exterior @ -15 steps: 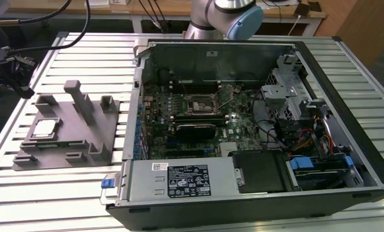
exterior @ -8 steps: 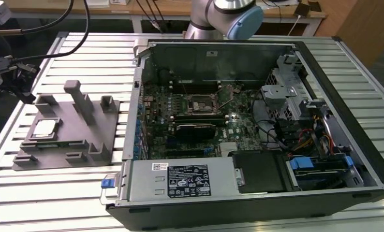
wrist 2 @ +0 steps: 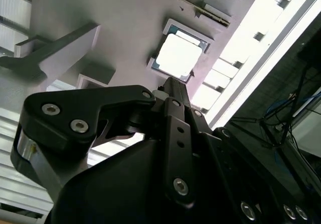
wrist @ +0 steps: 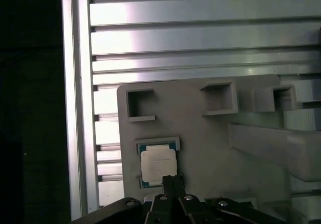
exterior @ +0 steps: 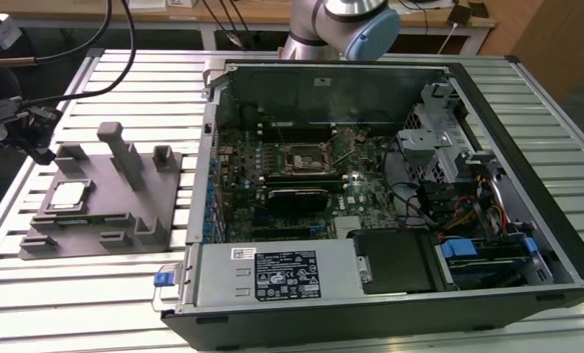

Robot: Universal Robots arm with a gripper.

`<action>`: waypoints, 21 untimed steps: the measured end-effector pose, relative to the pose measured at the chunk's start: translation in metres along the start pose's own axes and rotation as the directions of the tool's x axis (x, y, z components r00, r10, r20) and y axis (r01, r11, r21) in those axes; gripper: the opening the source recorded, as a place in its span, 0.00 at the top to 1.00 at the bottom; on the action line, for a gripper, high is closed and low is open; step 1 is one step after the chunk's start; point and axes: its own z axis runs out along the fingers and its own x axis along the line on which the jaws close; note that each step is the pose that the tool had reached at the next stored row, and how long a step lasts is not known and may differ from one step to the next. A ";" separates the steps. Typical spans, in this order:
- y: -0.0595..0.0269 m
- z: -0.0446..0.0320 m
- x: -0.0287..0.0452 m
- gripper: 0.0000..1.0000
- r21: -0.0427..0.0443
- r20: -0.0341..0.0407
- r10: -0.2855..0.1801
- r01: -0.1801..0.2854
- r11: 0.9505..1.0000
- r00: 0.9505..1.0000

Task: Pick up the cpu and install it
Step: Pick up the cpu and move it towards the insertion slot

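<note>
Slatted metal table (exterior: 86, 301) carries, in the exterior view, an open computer case (exterior: 390, 327) with its motherboard socket (exterior: 305, 157), and on that view's left a grey holder (exterior: 110, 202). The cpu (exterior: 68, 195) lies flat in a square recess of this holder, well apart from the socket. In both wrist views the gripper (wrist: 169, 179) has its fingers pressed together with nothing between them, tips just beside the cpu's edge.
</note>
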 end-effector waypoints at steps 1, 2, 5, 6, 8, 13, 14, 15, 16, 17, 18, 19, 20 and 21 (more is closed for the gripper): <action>-0.0003 0.0017 0.0003 0.89 0.000 0.000 0.000 0.000 1.000 1.000; -0.0006 0.0035 0.0005 0.89 0.000 0.000 0.000 0.000 1.000 1.000; -0.0015 0.0090 0.0008 0.89 0.000 0.000 0.000 0.000 1.000 1.000; -0.0017 0.0108 0.0008 0.89 0.000 -0.001 0.000 0.000 1.000 1.000; -0.0021 0.0145 0.0010 0.89 0.000 -0.002 0.000 0.000 1.000 1.000; -0.0031 0.0235 0.0020 0.89 0.000 -0.004 0.000 0.000 1.000 1.000; -0.0034 0.0253 0.0023 0.89 0.000 -0.004 0.000 0.000 1.000 1.000; -0.0037 0.0271 0.0025 0.89 0.000 -0.004 0.000 0.000 1.000 1.000; -0.0041 0.0289 0.0027 0.89 0.000 -0.004 0.000 0.000 1.000 1.000; -0.0046 0.0306 0.0029 0.89 0.000 -0.004 0.000 0.000 1.000 1.000; -0.0050 0.0324 0.0030 0.89 0.000 -0.005 0.000 0.000 1.000 1.000; -0.0054 0.0343 0.0033 0.89 0.000 -0.005 0.000 0.000 1.000 1.000; -0.0057 0.0361 0.0036 0.89 0.000 -0.005 0.000 0.000 1.000 1.000; -0.0061 0.0378 0.0038 0.89 0.000 -0.005 0.000 0.000 1.000 1.000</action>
